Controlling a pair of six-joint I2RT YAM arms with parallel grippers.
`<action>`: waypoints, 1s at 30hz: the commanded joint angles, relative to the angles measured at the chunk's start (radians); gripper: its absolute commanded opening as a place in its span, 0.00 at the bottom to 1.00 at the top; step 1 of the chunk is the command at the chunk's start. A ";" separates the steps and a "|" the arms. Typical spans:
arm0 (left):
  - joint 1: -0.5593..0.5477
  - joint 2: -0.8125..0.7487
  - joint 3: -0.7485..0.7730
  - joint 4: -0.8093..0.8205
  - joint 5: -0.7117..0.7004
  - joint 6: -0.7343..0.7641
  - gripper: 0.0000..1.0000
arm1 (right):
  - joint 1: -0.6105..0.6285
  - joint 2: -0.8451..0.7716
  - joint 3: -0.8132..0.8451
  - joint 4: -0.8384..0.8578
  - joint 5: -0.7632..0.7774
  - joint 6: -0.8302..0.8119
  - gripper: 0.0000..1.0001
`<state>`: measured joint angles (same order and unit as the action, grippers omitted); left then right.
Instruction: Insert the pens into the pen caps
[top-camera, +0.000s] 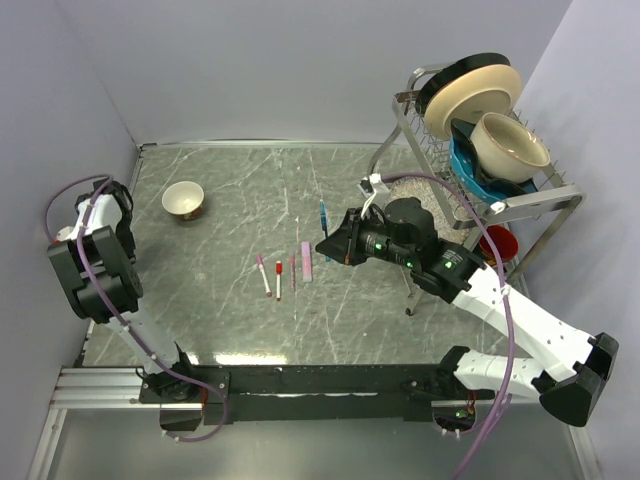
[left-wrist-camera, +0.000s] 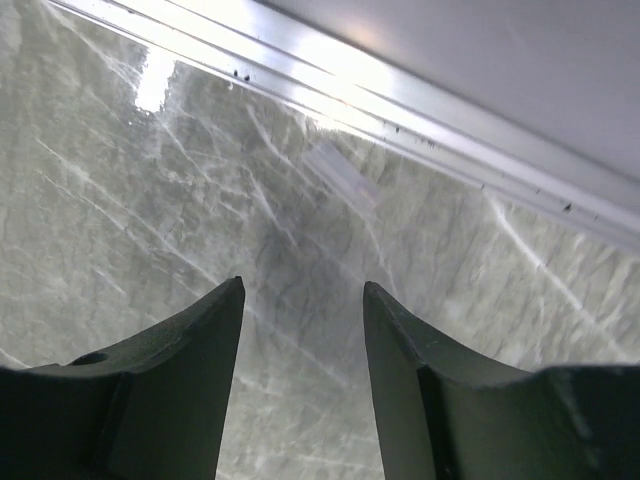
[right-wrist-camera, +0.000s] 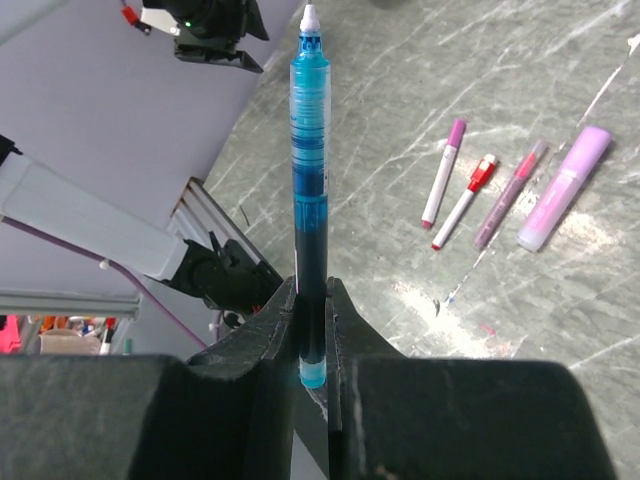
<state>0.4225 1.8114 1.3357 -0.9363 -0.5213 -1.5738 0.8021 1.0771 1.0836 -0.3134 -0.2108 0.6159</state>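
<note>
Right wrist view has the right jaws pinched tight on a blue pen (right-wrist-camera: 310, 200), its white tip pointing away; beyond lies a row of pink and red pens (right-wrist-camera: 467, 195) on the bench (right-wrist-camera: 400, 60). Left jaws stand part open, empty, above the bench beside its metal rail (left-wrist-camera: 400, 90)

The top camera looks down from high behind the arm bases over the grey marbled tabletop (top-camera: 220, 320). The left wrist camera sits close above it, facing its silver edge rail (left-wrist-camera: 350, 80). The right wrist camera shares the overhead's row of pink and red pens (right-wrist-camera: 462, 205).
</note>
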 joint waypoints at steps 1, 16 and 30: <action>0.012 0.011 0.023 -0.007 -0.091 -0.071 0.56 | 0.000 -0.016 0.062 -0.004 0.008 -0.022 0.00; 0.030 0.135 0.077 -0.012 -0.126 -0.103 0.61 | 0.000 -0.002 0.076 -0.016 0.004 -0.024 0.00; -0.099 0.141 0.128 -0.071 -0.294 -0.060 0.54 | 0.000 0.014 0.061 0.007 -0.016 -0.002 0.00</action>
<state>0.3885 1.9610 1.4036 -0.9676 -0.6895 -1.6783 0.8024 1.0954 1.1126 -0.3382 -0.2222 0.6109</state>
